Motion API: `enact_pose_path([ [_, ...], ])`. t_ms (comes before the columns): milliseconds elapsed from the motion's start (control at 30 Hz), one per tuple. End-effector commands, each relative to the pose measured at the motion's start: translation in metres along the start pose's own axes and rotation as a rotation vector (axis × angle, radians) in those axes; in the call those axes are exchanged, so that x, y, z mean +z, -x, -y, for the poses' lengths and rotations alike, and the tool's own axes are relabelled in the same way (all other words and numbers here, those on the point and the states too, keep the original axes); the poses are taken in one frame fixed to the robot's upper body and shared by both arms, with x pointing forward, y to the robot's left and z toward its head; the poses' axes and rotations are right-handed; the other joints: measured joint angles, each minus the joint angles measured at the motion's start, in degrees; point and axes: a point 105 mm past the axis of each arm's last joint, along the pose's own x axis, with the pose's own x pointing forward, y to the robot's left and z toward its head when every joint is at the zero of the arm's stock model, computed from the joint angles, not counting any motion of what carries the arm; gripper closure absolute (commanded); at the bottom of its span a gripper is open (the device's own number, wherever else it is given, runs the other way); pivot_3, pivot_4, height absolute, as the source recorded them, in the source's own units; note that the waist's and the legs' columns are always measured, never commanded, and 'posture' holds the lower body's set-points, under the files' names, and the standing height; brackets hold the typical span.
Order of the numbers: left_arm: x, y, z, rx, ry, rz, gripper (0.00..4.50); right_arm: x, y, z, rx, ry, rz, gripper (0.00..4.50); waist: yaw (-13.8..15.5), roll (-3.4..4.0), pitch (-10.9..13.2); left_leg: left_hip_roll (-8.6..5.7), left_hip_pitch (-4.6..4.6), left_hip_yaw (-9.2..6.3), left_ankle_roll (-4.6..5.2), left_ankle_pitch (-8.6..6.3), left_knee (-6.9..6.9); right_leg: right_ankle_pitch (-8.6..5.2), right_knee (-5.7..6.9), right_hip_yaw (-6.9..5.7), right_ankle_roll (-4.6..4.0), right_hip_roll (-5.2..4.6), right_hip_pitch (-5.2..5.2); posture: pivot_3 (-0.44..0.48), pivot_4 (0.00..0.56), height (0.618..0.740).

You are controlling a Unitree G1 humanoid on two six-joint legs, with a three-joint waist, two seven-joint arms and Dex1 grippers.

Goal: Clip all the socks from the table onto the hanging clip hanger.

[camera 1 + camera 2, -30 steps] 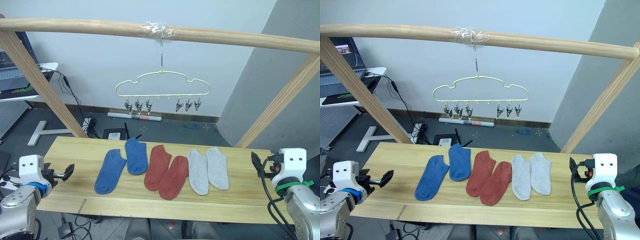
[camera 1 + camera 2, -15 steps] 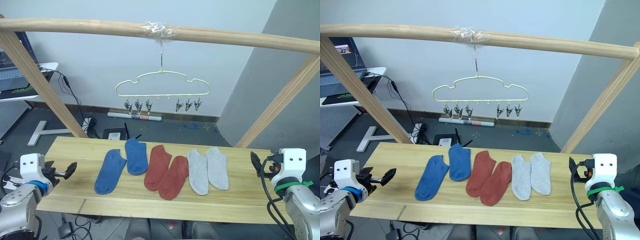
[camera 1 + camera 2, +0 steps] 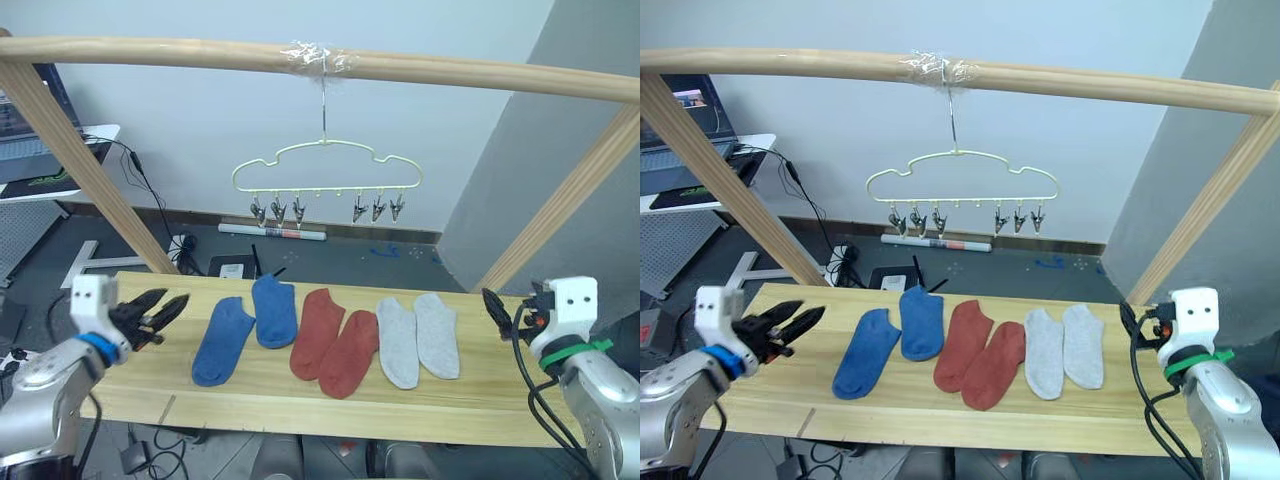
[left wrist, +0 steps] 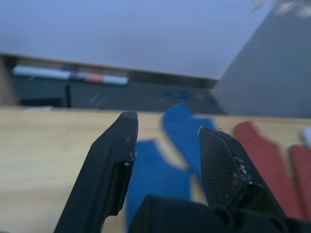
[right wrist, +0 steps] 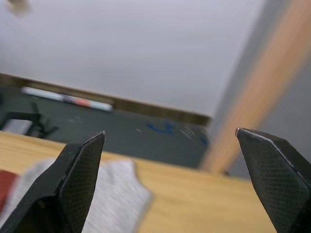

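Six socks are being carried flat by the counter (image 3: 470, 395), laid in a row of three pairs across its middle. The two blue socks (image 3: 223, 340) are lying toward 9 o'clock of the row, one set a little farther back than the other and the two touching along one edge. The two rust-red socks (image 3: 348, 353) are lying in the middle, overlapping slightly. The two light grey socks (image 3: 437, 335) are lying toward 3 o'clock, side by side and touching.

The clip hanger (image 3: 325, 165) is being held at 12 o'clock above the socks, hooked to a taped spot on a round wooden pole (image 3: 150, 52) that runs across the top of the frame. Six small dark clips (image 3: 277, 212) are hanging from its lower wire in two groups of three, and nothing is being gripped by any of them.

The left gripper (image 3: 165, 308) is being held over the counter's 9 o'clock end, well apart from the nearest blue sock. Its fingers (image 4: 112, 165) are being kept moderately apart and are touching nothing; in the left wrist view the blue socks are seen between and beyond them.

The right gripper (image 3: 494, 305) is being held at the counter's 3 o'clock end, near the outer grey sock but not touching it. Its fingers (image 5: 80, 177) are being kept wide apart and nothing is being held.
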Motion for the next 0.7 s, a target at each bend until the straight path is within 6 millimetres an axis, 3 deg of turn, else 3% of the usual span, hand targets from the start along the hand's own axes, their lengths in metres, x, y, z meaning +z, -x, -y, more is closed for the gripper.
enact_pose_path([
  [33, 0.026, -0.013, 0.024, -0.089, -0.037, 0.064, 2.08, 0.027, -0.005, -0.026, 0.170, 0.048, 0.082, 0.00, 0.00, 0.05, 0.07, -0.01, -0.01, 0.00, 0.00, 0.00, 0.00, 0.00, 0.00, 0.01, 0.00, 0.00, 0.00, 0.221, 0.167, 0.740],
  [333, 0.085, -0.063, 0.063, -0.115, -0.056, 0.284, 2.08, 0.098, -0.013, -0.109, 0.628, -0.009, 0.268, 0.00, -0.01, 0.07, 0.56, -0.04, -0.10, -0.08, 0.00, -0.01, -0.01, 0.10, -0.05, -0.01, -0.18, 0.04, 0.00, 0.180, 0.187, 0.740],
  [533, 0.098, -0.075, 0.069, -0.060, -0.067, 0.366, 2.08, 0.118, -0.019, -0.122, 0.688, -0.004, 0.311, 0.00, -0.01, -0.10, 1.12, -0.08, -0.14, -0.10, -0.01, -0.02, 0.04, 0.10, -0.06, -0.01, -0.16, 0.03, -0.01, 0.171, 0.190, 0.740],
  [700, 0.102, -0.076, 0.063, 0.011, -0.077, 0.399, 2.08, 0.125, -0.017, -0.126, 0.713, -0.005, 0.326, 0.00, -0.06, -0.11, 1.53, -0.07, -0.14, -0.11, -0.01, -0.01, 0.03, 0.10, -0.06, -0.01, -0.16, 0.03, -0.02, 0.158, 0.194, 0.740],
])
